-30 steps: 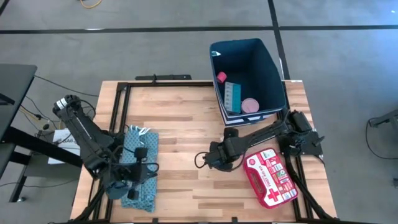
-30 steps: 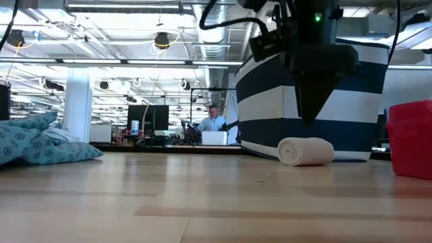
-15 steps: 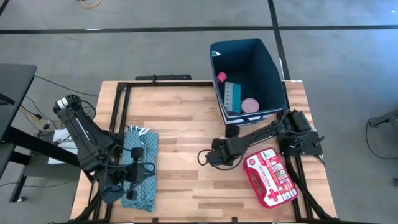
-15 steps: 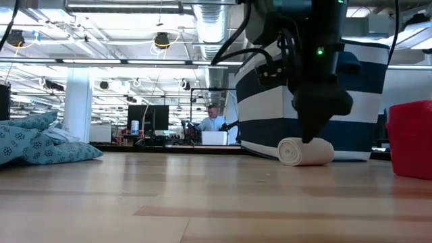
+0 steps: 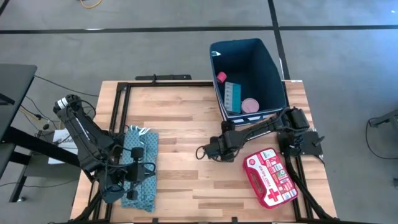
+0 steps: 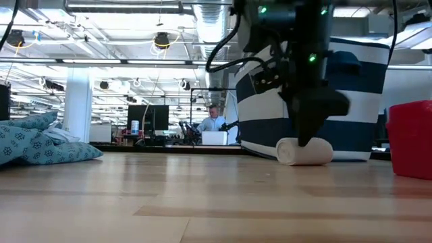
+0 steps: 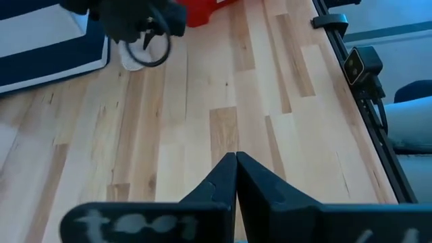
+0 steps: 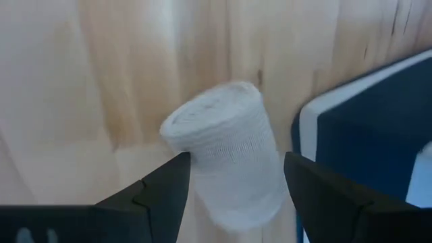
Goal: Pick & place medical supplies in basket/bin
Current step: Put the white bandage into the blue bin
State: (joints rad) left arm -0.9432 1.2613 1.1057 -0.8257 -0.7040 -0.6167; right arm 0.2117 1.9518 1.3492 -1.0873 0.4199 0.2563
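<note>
Right wrist view: the beige bandage roll [image 8: 226,152] is being straddled by the right gripper's [image 8: 233,185] 2 open fingers [image 8: 162,192], while the left gripper [image 7: 235,177] is being kept shut.

dark arms [image 5: 261,129], black cables, seemingly green lights

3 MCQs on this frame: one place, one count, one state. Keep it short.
1. Where is the bandage roll?
A. in the bin
B. on the table by the bin
C. on the cloth

2. How many items lie inside the bin?
A. one
B. three
C. five

3. The right gripper is:
A. open, either side of the roll
B. shut, lifted away
C. holding the first aid pouch

Answers:
1 B, it lies on the wood beside the striped base.
2 B, cube, pill organizer, tape roll.
3 A, fingers spread around the roll.
</note>
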